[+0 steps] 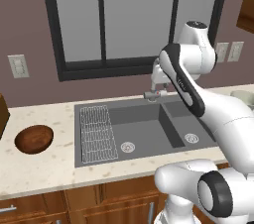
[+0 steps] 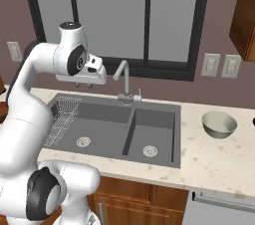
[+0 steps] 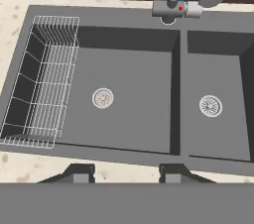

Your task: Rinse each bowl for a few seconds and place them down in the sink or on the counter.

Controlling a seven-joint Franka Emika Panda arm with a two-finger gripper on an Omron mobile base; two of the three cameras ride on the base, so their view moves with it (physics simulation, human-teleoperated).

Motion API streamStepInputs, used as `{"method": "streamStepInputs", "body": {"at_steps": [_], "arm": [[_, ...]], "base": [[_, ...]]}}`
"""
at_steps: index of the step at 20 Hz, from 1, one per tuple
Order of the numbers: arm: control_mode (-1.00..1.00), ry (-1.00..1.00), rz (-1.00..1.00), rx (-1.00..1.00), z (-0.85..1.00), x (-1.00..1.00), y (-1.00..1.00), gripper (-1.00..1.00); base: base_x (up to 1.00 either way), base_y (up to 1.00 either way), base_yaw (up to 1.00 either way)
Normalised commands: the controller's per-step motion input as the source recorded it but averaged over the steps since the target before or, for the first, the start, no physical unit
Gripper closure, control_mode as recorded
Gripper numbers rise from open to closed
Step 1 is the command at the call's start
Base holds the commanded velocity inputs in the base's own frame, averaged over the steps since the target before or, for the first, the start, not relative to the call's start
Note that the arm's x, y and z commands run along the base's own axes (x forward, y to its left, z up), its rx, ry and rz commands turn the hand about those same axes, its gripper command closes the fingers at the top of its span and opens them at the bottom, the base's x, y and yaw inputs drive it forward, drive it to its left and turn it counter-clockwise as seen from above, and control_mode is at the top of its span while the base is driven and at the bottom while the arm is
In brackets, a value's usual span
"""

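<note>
From where I sit, my gripper (image 3: 126, 172) hangs above the near rim of the sink (image 3: 181, 94), looking down into both basins. The jaws stand partly spread with nothing between them; beneath them I see only the front strip of worktop (image 3: 44, 168) and the basins beyond.

Neither bowl is in hand, so I judge the step before me is fetching the first one. Both basins look bare but for the wire rack (image 3: 42, 82) sitting in the left end of the left basin. At the far edge the faucet (image 2: 123, 80) rises from the divider between the basins; I see no water running from it.

The reddish-brown bowl (image 1: 33, 139) sits upright on the worktop to the left of the sink, apart from its rim. The pale grey-green bowl (image 2: 219, 124) sits upright on the worktop to the right, also clear of the sink.

To do this well, I would pick one bowl and swing over it high, keeping the hand clear of the faucet neck. I would then come down on the bowl's wall with one finger inside and one outside. The jaws may need to spread wider first. A rim pinch on a round, smooth bowl could slip, so I would seat it deep before lifting.
</note>
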Motion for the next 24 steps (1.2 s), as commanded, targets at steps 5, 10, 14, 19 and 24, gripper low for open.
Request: {"method": "streamStepInputs", "body": {"at_steps": [5, 10, 14, 19, 24], "arm": [[-1.00, -0.03, 0.00, -0.01, 0.00, -0.05, 0.00, -1.00], [-1.00, -0.13, 0.00, -0.03, 0.05, -0.28, 0.00, -1.00], [-1.00, -0.13, -0.01, -0.03, 0.02, -0.36, 0.00, -1.00], [-1.00, -0.15, 0.00, -0.03, 0.00, -0.32, -0.01, -1.00], [-1.00, -0.16, 0.00, -0.04, 0.00, -0.20, -0.02, -1.00]], "base": [[0.00, 0.00, 0.00], [0.00, 0.00, 0.00], [0.00, 0.00, 0.00], [0.00, 0.00, 0.00], [0.00, 0.00, 0.00]]}}
